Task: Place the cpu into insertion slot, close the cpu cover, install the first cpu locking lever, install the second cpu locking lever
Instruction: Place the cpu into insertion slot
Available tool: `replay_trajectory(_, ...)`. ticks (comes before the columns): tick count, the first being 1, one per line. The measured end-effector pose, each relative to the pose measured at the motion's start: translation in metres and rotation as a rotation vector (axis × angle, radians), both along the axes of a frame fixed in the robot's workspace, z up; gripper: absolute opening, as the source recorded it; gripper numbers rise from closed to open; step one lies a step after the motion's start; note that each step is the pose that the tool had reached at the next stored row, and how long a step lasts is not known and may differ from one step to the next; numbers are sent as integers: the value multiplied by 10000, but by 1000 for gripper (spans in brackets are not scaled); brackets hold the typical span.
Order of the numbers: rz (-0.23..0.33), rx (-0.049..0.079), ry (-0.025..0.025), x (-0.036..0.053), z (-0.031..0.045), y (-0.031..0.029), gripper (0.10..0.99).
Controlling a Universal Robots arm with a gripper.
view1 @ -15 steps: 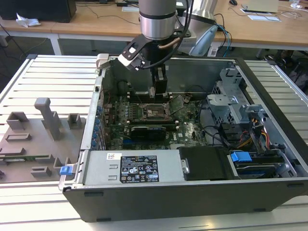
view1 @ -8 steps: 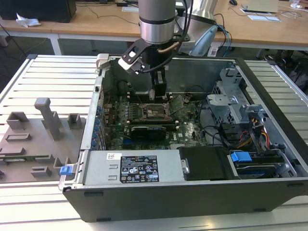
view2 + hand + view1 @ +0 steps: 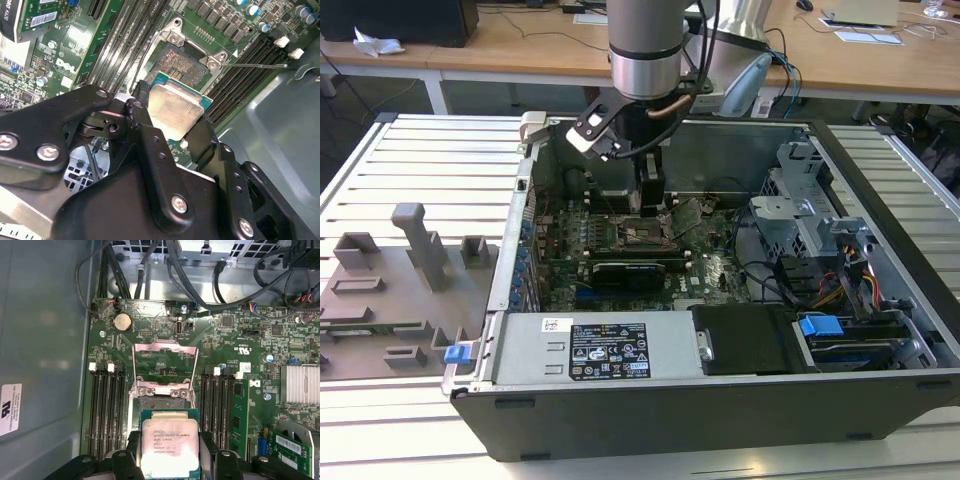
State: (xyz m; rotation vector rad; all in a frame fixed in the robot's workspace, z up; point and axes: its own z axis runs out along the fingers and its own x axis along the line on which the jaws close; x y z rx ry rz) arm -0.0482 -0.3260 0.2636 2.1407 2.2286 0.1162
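Nearest in both wrist views, the black gripper (image 3: 170, 452) is clamped on the cpu (image 3: 170, 440). One finger is pressed against each of two opposite edges, and the pale metal top is left bare between them. In the second wrist view the same grip is shown, with the fingers (image 3: 142, 102) set against the chip's (image 3: 175, 112) sides.

Just beyond the held chip, on the side away from the gripper body, the insertion slot (image 3: 162, 404) is seen lying open on the green motherboard (image 3: 235, 355). Its near part is covered by the chip. The chip's edges are judged roughly parallel to the slot's silvery rim, so the gap to be closed is mainly forward and downward. Whether the chip already touches the rim cannot be told.

Past the slot, the cpu cover (image 3: 165, 346) is swung back, with board showing through its window. A thin locking lever (image 3: 260, 65) lies released beside the slot (image 3: 177, 62).

In the exterior view the gripper (image 3: 650, 200) is placed in the upper middle of the frame, inside the open computer case (image 3: 720, 410), directly over the slot (image 3: 642, 238).
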Motion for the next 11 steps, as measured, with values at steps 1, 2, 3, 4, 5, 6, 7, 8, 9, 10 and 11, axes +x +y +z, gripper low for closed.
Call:
replay_trajectory(1,0,0,0,0,-8,0,545)
replay_trajectory(2,0,-1,0,0,-15,0,545)
replay_trajectory(3,0,0,0,0,-19,0,545)
replay_trajectory(4,0,-1,0,0,-25,0,545)
replay_trajectory(5,0,-1,0,0,-34,0,545)
replay_trajectory(6,0,-1,0,0,-40,0,545)
replay_trajectory(7,0,-2,1,0,-45,0,545)
replay_trajectory(8,0,-1,0,0,-52,0,545)
replay_trajectory(9,0,-1,0,0,-57,0,545)
replay_trajectory(10,0,0,0,0,-60,0,545)
replay_trajectory(11,0,0,0,0,-66,0,545)
